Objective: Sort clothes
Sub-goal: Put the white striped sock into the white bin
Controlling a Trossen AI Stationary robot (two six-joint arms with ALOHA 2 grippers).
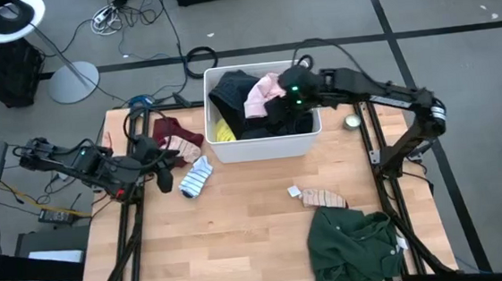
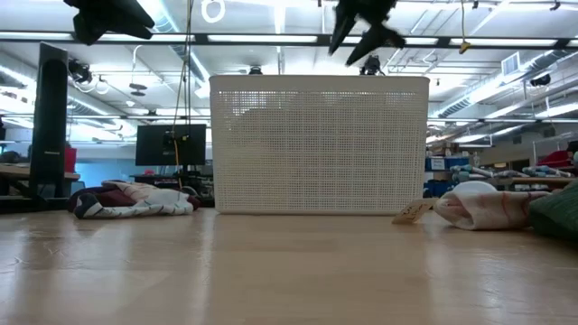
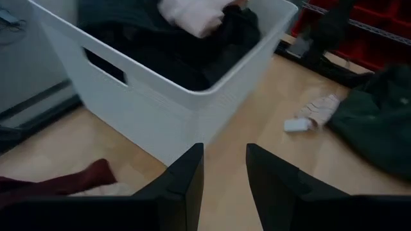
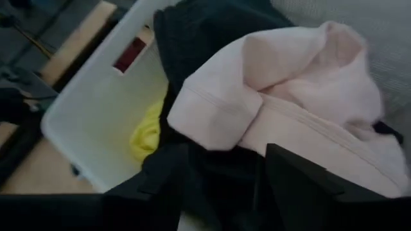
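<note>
A white bin [image 1: 305,141] at the table's far middle holds black tops [image 1: 229,95], a pink piece [image 1: 262,93] and a yellow shirt [image 1: 223,132]. My right gripper [image 1: 283,95] hovers open above the bin, over the pink piece [image 4: 282,96] and black cloth [image 4: 212,25]. My left gripper [image 1: 170,168] is open and empty above the table, left of the bin. A maroon piece [image 1: 175,131] and a striped sock [image 1: 196,177] lie beside it. A dark green top [image 1: 353,245] lies at the near right, and a small striped piece [image 1: 323,197] lies just beyond it.
The bin's perforated wall [image 2: 318,144] stands upright across the middle of the low view. A small round tin [image 1: 352,122] sits to the right of the bin. Bare wood [image 1: 241,240] lies between the sock and the green top.
</note>
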